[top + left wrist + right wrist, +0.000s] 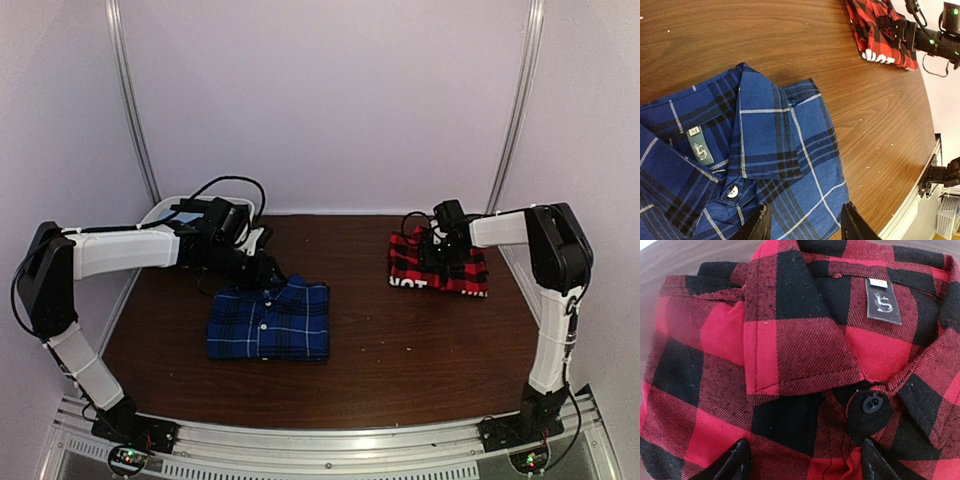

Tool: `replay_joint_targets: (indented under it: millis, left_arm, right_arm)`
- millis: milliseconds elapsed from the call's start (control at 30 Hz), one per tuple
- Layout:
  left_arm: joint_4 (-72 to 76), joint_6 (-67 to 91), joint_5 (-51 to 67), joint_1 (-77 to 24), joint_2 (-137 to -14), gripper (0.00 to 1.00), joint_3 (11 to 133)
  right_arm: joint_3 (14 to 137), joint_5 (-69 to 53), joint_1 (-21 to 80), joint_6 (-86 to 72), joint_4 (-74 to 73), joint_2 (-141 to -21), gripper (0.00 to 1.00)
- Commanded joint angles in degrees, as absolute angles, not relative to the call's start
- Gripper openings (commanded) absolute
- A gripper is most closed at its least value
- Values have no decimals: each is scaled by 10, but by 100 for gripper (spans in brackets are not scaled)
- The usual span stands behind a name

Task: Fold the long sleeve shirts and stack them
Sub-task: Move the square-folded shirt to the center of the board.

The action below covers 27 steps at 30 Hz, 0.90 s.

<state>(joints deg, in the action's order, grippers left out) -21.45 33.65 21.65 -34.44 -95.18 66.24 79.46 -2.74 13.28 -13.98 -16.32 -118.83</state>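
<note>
Step in hand: we judge both shirts folded and the stacking not yet begun, since they lie as two separate flat bundles.
Blue plaid shirt (268, 320): folded, collar side up, on the table (400, 350), left of centre.
Red-and-black shirt (404, 260): folded at the far right of the table, well apart from the blue one.
Left gripper (266, 272): poised at the blue collar (765, 125). Its fingers (759, 227) are spread with flat cloth showing between them. We see nothing pinched, so we call it released.
Right gripper (440, 258): low over the red collar (800, 340). Its fingers (734, 462) are wide apart, with checked cloth between them. It is released and holds nothing.
Next move: we think one bundle has to be carried across and laid squarely on the other. That calls for a grip through all the layers at an edge, perhaps from both arms, so the fold does not fall open.
Hidden: the sleeves and lower layers are tucked underneath, so we cannot check how neat the folds are.
Cut off: in both wrist views the fingers run out of the bottom edge. We cannot tell whether their tips touch the cloth.
Hard to make out: we cannot read the white lettering (879, 56) on the red shirt's edge. A pale object (160, 213) behind the left arm is mostly covered.
</note>
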Motion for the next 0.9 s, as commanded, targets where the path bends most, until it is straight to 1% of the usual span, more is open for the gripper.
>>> replay_joint_targets:
  millis: [0, 200, 367, 533, 700, 867]
  left_arm:
    - [-198, 342, 218, -339, -952, 49, 658]
    - [-192, 344, 217, -338, -950, 49, 642]
    - [-190, 345, 218, -333, -943, 49, 626]
    - [-190, 345, 213, -324, -926, 49, 606]
    - [-192, 347, 204, -310, -901, 49, 582]
    - [-211, 351, 158, -288, -866, 49, 557]
  right_arm:
    - [696, -88, 169, -173, -166, -1132, 77]
    - [597, -114, 244, -215, -140, -1058, 77]
    - [548, -116, 309, -270, -115, -1023, 77]
    - [537, -106, 337, -278, -127, -1003, 77]
    - [524, -96, 344, -272, -146, -983, 77]
    - [537, -86, 353, -278, -160, -943, 78]
